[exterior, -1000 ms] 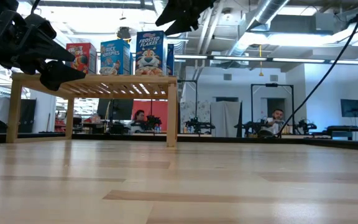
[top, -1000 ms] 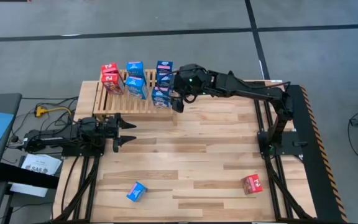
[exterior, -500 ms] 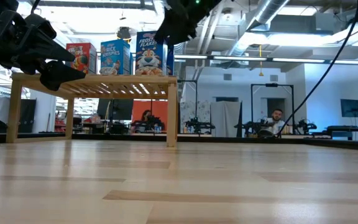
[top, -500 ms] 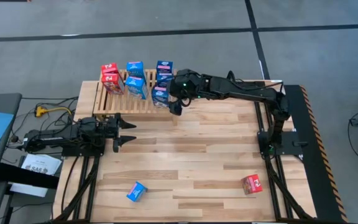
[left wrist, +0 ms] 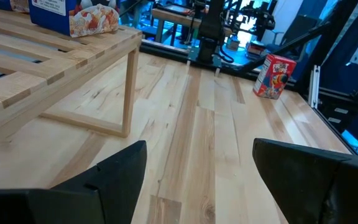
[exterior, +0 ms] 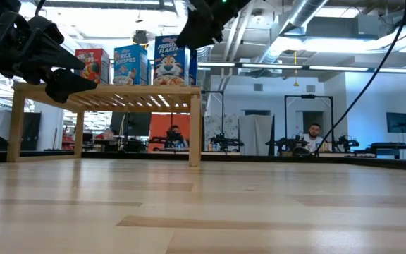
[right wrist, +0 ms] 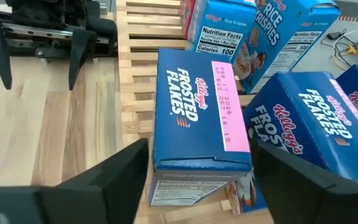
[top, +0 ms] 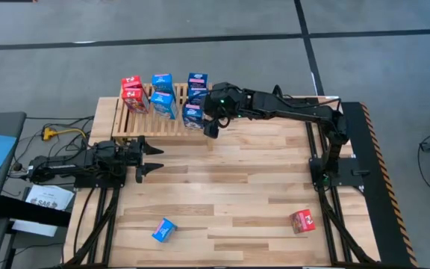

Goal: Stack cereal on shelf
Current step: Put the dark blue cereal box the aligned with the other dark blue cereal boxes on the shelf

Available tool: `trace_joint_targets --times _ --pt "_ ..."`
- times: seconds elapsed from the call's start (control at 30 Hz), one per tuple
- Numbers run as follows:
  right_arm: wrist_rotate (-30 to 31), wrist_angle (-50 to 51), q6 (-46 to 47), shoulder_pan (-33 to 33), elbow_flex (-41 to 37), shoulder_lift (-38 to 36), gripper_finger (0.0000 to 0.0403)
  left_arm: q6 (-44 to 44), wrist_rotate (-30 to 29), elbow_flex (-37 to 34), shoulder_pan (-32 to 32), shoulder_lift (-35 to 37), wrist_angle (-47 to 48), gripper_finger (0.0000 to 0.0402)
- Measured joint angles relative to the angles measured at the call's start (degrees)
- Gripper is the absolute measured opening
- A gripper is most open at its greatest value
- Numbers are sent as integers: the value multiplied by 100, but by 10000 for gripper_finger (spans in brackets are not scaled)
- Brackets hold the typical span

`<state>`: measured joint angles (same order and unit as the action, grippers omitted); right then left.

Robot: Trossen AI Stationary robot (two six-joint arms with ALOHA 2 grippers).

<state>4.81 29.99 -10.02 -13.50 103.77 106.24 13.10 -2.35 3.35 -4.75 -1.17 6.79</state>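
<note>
- Looking straight down from the high view, the right gripper hangs at the near right corner of the shelf, just beside a blue cereal box; I judge this a release or a re-grip, and either way the arm should lift straight up, clear of the neighbouring boxes.
- Two boxes wait on the table: a blue one and a red one, well apart.
- At table height, boxes stand upright on the slats.
- From the left wrist, the left gripper waits beside the shelf, jaws parted and empty.
- From the right wrist, the jaws straddle the Frosted Flakes box with a gap on both sides; another box crowds close.
</note>
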Motion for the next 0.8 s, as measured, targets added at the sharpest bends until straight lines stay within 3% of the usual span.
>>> trace_joint_targets --times 0.57,0.8 --pt "-14 110 11 0 4 -9 219 -1 1 0 1 0 0 283" --pt "-12 136 9 0 4 -9 215 0 1 -2 0 0 0 283"
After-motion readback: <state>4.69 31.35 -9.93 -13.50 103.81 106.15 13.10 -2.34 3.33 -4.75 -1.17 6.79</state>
